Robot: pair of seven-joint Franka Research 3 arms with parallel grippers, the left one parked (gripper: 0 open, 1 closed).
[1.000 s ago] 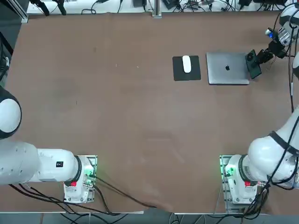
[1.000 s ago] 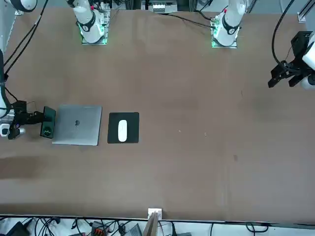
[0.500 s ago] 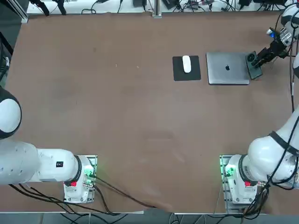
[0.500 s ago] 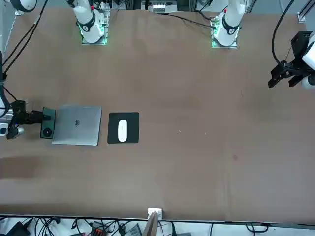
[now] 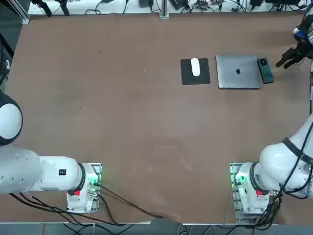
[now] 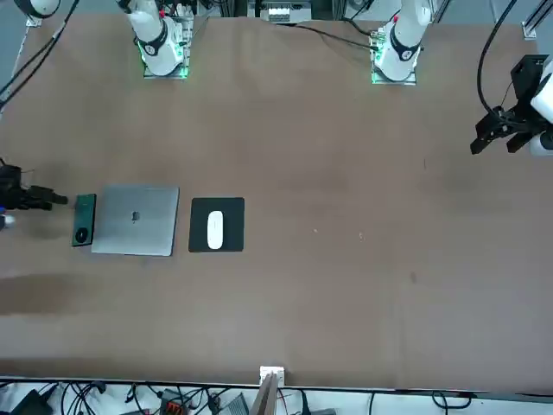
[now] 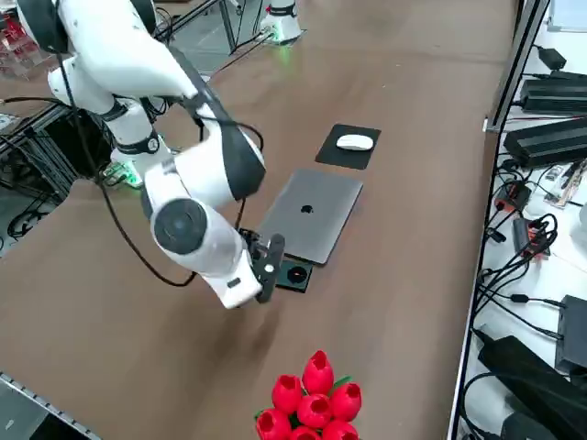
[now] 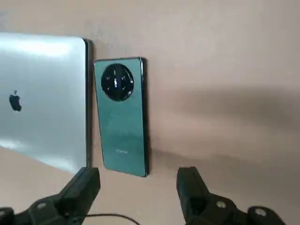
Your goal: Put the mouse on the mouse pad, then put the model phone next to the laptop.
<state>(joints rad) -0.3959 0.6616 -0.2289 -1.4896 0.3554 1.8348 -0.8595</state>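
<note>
My right gripper [image 8: 138, 190] now stands wide open and holds nothing; a second ago it was clamped on the model phone [image 8: 122, 115] and held it tilted at the laptop's edge. Since then I have let go and drawn back toward the table's right edge, so in the top view my gripper [image 5: 288, 58] sits apart from the phone [image 5: 265, 70] with bare table between us. The phone lies flat on the brown table [image 5: 122, 112], just beside the short side of the laptop [image 5: 238, 71], parallel to that edge with a thin gap of tabletop showing between them. Its round camera ring points toward the far side of the table from my base. In my wrist camera both fingers [image 8: 82, 187] frame the phone's near end without touching it. The mouse [image 5: 195, 66] rests on the mouse pad [image 5: 195, 77], as it did before, and the pad lies just beside the laptop's other short side. From the front, the phone [image 6: 84, 220], laptop [image 6: 136, 220] and pad [image 6: 216, 225] form one row, unchanged except that the phone has settled flat.
</note>
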